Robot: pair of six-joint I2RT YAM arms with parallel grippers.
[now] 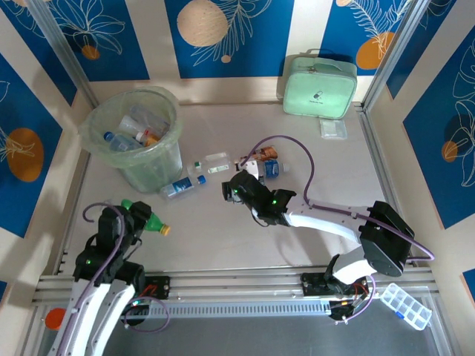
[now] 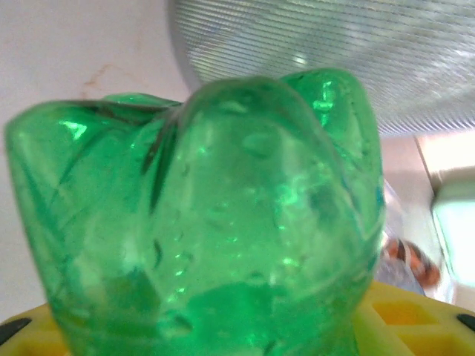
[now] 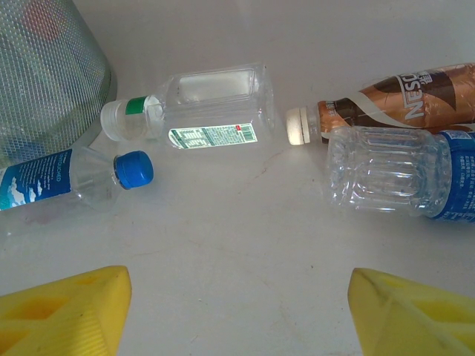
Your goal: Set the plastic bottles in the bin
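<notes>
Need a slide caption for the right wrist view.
Open right gripper hovers above four bottles lying on the table beside the bin.

Green bottle (image 2: 223,222) glossy translucent plastic; table (image 3: 237,259) matt, possibly laminate.

Overhead, two wrist close-ups; bin (image 1: 151,172) shared

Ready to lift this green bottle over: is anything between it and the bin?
Nothing visible. Bare table separates the green bottle from the bin; a blue-capped bottle lies right of the bin's base.
</notes>
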